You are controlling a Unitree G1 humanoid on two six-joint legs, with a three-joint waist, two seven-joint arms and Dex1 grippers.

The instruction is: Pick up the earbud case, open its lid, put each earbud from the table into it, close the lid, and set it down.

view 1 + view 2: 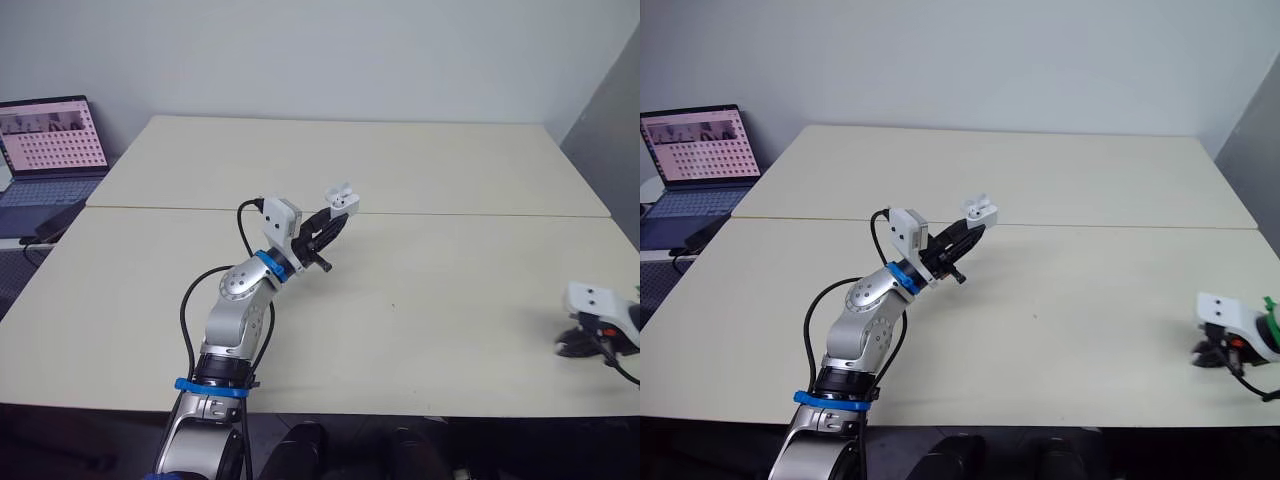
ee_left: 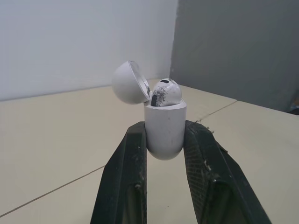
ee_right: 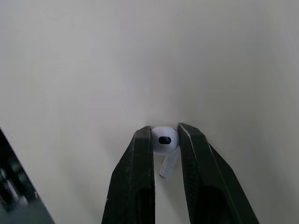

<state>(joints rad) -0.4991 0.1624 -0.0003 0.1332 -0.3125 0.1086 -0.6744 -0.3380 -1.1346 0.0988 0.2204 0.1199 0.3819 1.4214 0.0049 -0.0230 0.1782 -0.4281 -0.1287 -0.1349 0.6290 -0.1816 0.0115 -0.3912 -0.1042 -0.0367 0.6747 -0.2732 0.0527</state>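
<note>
No text, brand, number or sign clear enough to read anywhere. On the laptop [image 1: 52, 135] screen beside the table's far left corner, rows of tiny marks in a grid, too small to make out.
</note>
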